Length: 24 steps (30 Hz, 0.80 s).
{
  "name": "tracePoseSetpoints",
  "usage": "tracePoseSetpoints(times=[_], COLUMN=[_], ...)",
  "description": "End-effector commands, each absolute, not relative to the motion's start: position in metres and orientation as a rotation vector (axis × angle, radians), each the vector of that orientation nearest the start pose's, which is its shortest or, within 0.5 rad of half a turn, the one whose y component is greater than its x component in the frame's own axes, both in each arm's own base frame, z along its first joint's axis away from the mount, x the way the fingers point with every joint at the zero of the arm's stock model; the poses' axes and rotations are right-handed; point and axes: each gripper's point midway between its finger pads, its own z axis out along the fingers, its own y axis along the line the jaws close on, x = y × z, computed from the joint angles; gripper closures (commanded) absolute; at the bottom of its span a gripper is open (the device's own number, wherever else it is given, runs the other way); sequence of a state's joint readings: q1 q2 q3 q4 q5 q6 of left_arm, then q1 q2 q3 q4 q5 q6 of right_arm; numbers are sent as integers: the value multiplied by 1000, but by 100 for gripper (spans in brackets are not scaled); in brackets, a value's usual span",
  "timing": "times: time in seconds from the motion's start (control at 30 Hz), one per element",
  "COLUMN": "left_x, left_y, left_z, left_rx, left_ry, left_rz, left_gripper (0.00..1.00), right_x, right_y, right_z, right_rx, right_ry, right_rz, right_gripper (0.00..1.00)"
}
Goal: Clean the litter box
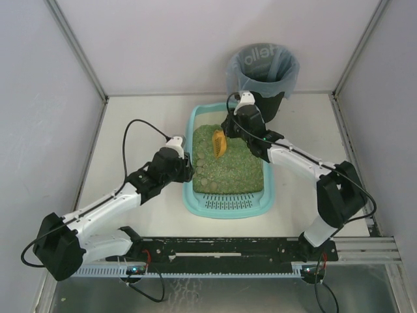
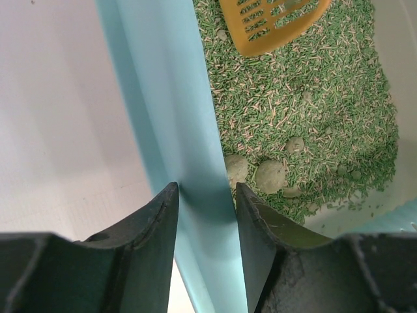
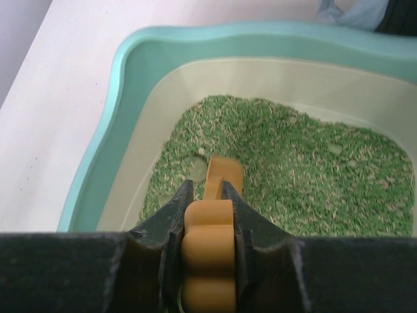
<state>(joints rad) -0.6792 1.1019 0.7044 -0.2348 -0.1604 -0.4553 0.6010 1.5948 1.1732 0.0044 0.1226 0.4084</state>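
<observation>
The light-teal litter box (image 1: 189, 195) lies in the middle of the table and holds green granular litter (image 1: 228, 166). Its slotted ledge is at the near end. My left gripper (image 1: 187, 168) straddles the box's left rim (image 2: 169, 98), one finger outside and one inside, closing on it (image 2: 206, 188). My right gripper (image 1: 229, 127) hovers over the far end of the box (image 3: 111, 124), shut (image 3: 204, 184) on the handle of an orange slotted scoop (image 3: 208, 248). The scoop's blade (image 1: 220, 144) points down into the litter (image 2: 273, 23). Round clumps (image 2: 270, 176) lie in the litter beside the left fingers.
A round black bin (image 1: 263, 72) with a grey-blue bag liner stands just beyond the box's far right corner; its bag edge (image 3: 355, 12) shows in the right wrist view. White walls close the table on the left, right and back.
</observation>
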Motion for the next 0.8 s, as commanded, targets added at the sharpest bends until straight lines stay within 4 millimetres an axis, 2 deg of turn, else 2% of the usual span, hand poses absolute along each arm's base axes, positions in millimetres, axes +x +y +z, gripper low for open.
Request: tracePoseSetpoints(times=[0.0,0.17,0.3,0.47,0.57,0.77], left_x=[273,274,276,277,277,277], left_y=[-203,-204,-205,-206,-207,-208], left_z=[154,154,153,152,151,149], left_rx=[179,187,193,199,207,218], left_ry=[2180,2184,2196,2200,2204,2213], left_rz=[-455,-447,-437,-439,-439,-435], left_gripper=[56,57,58,59,59,60], right_x=[435,445,440,420,399,364], right_y=[283,292,302,320,330,346], right_z=[230,205,179,154,143,130], right_rx=[-119,-145,-187,-331,-464,-646], right_ry=[1916,1999,2098,2195,2241,2293], right_rz=[541,517,537,612,669,853], right_gripper=[100,100,100,100,100,100])
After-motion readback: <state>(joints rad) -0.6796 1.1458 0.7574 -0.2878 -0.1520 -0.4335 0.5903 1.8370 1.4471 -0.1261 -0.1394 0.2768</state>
